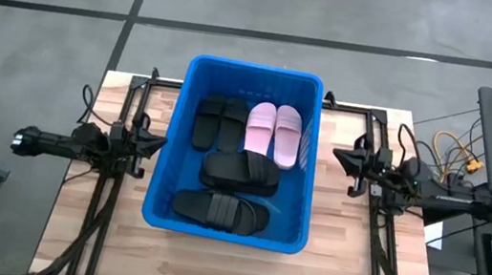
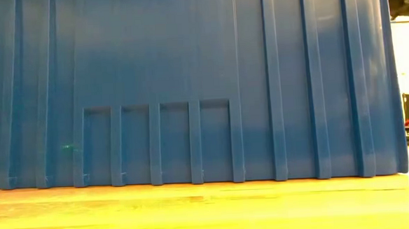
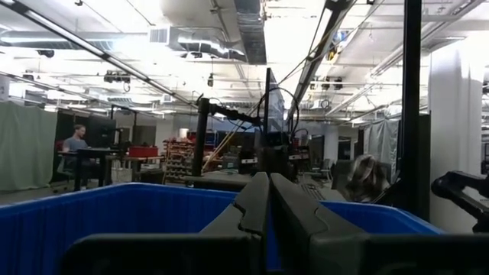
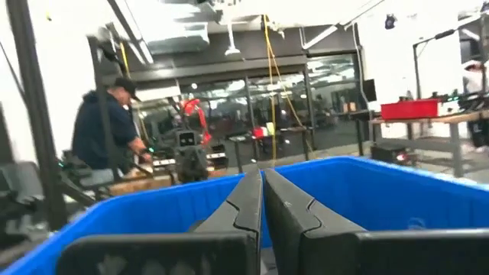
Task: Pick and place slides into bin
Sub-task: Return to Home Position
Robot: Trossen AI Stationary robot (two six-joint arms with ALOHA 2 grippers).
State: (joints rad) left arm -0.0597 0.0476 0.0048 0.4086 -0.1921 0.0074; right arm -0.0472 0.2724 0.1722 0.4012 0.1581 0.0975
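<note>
Blue bin (image 1: pixel 254 68) holds the slides (image 1: pixel 239 173); left gripper (image 1: pixel 153 144) and right gripper (image 1: pixel 344 161), jaws closed and empty, flank it. Only risk: clipping the rim.

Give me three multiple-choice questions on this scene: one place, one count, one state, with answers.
1. Where do the pink slides lie? A on the table; B in the bin; C in a pincer.
2. How many slides are pink? A one; B two; C four.
3. The left pincer is: A shut and empty; B wide open; C holding a slide.
Answers: 1 B, they rest on the bin's floor beside black slides. 2 B, one pair shows. 3 A, the left wrist view shows it closed on nothing.
</note>
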